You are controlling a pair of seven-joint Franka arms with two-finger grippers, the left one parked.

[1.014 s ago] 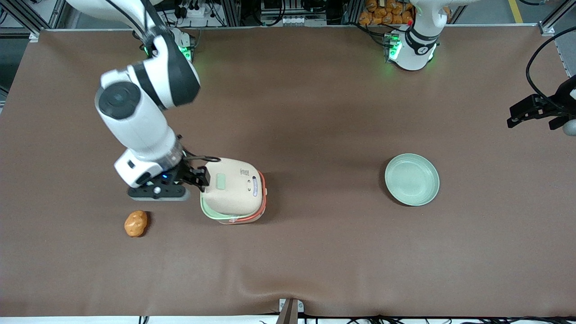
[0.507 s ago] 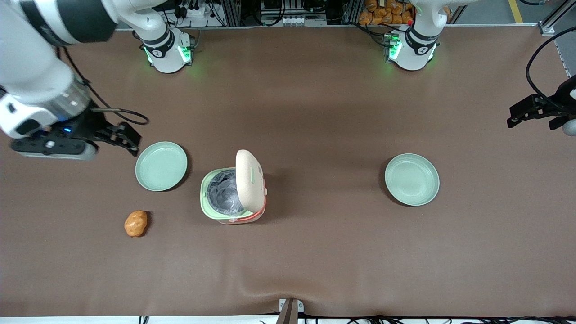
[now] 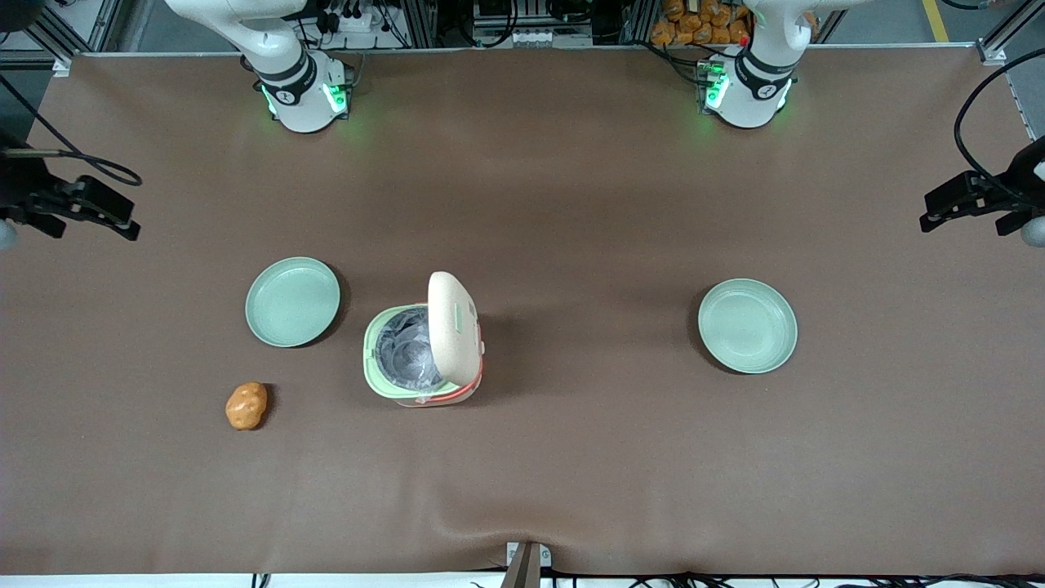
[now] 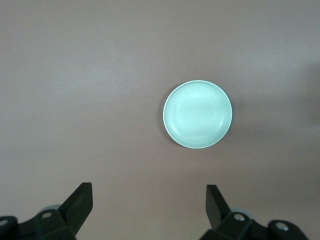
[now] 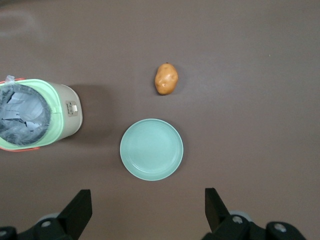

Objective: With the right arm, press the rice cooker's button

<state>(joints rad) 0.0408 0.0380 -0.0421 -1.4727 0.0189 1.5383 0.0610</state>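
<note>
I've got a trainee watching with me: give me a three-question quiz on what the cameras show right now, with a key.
1. True or false: the rice cooker has its lid standing open.
2. Which item lies nearer the front camera: the potato or the plate beside the cooker?
A. potato
B. plate
3. Fill in: the gripper hangs above the table with its fingers ____.

Key:
1. True; the silvery pot shows inside.
2. A.
3. Open, holding nothing.
</note>
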